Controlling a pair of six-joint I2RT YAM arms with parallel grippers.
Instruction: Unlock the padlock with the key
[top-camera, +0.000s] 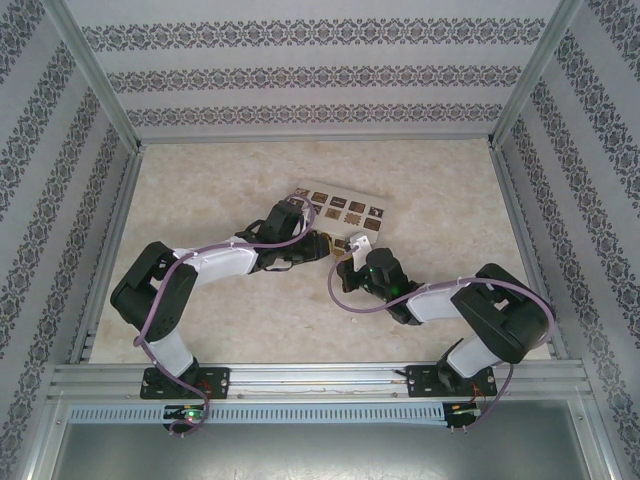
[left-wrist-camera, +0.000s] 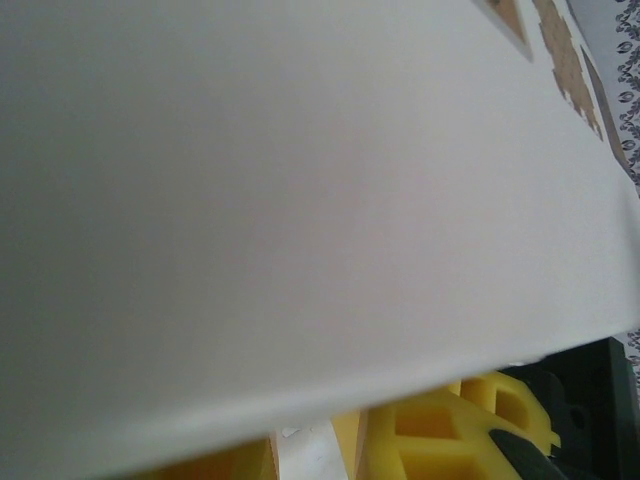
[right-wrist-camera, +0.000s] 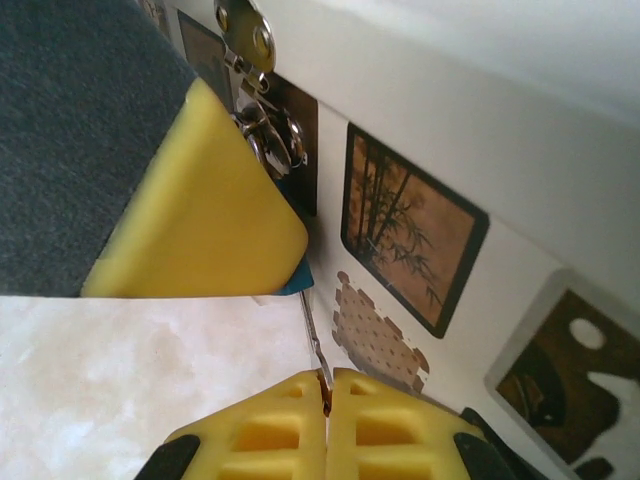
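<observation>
Right pincer (right-wrist-camera: 326, 400) is shut tight, fingertips together on the thin silver key (right-wrist-camera: 313, 340), and the blade runs straight up from the tips to the padlock (right-wrist-camera: 293, 280). Only a sliver of its teal body peeks out under a yellow finger (right-wrist-camera: 200, 210) of the left pincer (top-camera: 326, 247). That left pincer looks clamped on the lock, though its other finger is hidden, so call that a judgement. Silver rings and a round tag (right-wrist-camera: 250, 40) dangle just above the finger, right against the face of the white box (right-wrist-camera: 560, 150).

Everything sits low, just over the tabletop (right-wrist-camera: 120, 370), beside the box.

How will it handle? The lock looks tiny, light and hard, smooth metal, likely to slip or twist in foam pads. Best held flat across its body, clear of the shackle and the keyhole. The key looks stiff but very slim, and it is gripped near its head end. Whether the blade is actually seated in the keyhole, I cannot tell
</observation>
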